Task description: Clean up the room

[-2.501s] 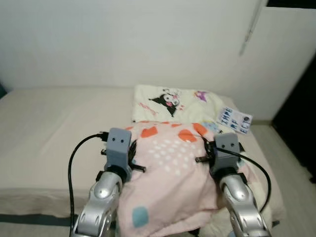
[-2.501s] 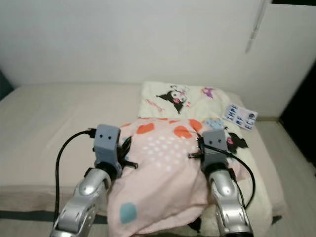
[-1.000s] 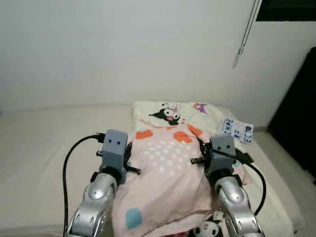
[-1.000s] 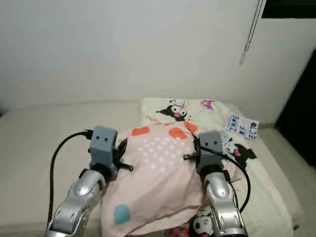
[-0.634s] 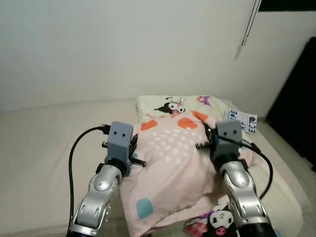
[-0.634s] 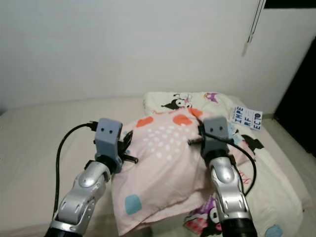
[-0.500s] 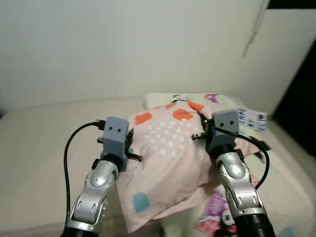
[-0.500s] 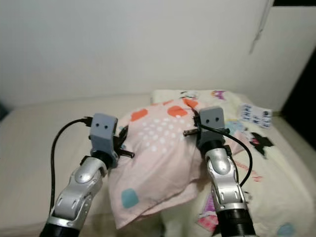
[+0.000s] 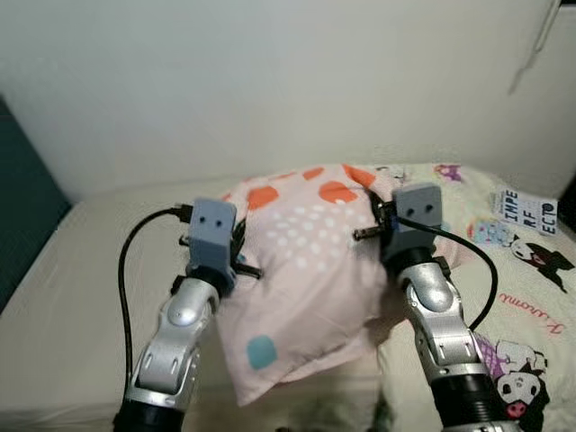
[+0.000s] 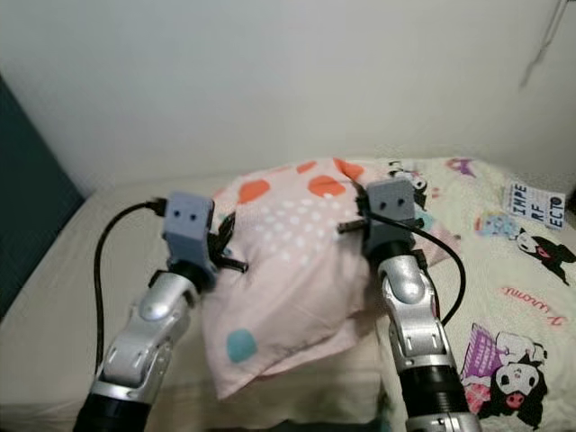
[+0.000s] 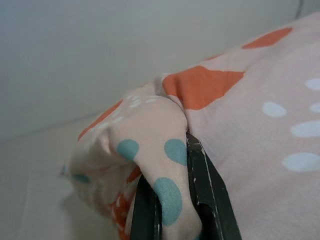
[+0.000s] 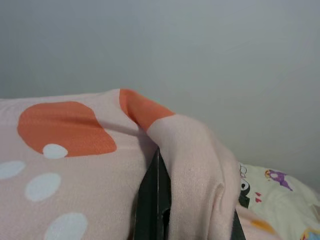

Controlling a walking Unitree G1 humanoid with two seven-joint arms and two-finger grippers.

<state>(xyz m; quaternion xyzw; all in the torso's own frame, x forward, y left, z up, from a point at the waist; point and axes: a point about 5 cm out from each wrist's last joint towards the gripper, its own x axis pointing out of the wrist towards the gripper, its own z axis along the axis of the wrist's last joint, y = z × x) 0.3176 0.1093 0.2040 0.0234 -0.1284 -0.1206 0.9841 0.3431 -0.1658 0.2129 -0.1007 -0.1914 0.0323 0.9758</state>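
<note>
A pink pillow (image 9: 306, 270) with orange spots, white dots and a teal patch hangs between my two arms above the bed. My left gripper (image 11: 172, 215) is shut on a bunched corner of the pink pillow (image 11: 150, 150) at its left edge. My right gripper (image 12: 160, 205) is shut on a fold of the pink pillow (image 12: 190, 165) at its right edge. Both grey wrist blocks, the left (image 9: 212, 232) and the right (image 9: 414, 212), sit level at the pillow's upper sides.
A beige mattress (image 9: 81, 270) stretches to the left. A cream cartoon-print blanket (image 9: 522, 297) covers the bed on the right, with a small printed card (image 9: 527, 209) on it. A white wall stands behind; a dark blue panel (image 9: 22, 207) is at the far left.
The camera has swung left, bringing the dark blue panel into view and pushing the blanket right. Both grippers keep their hold and the pillow has travelled left with them.
</note>
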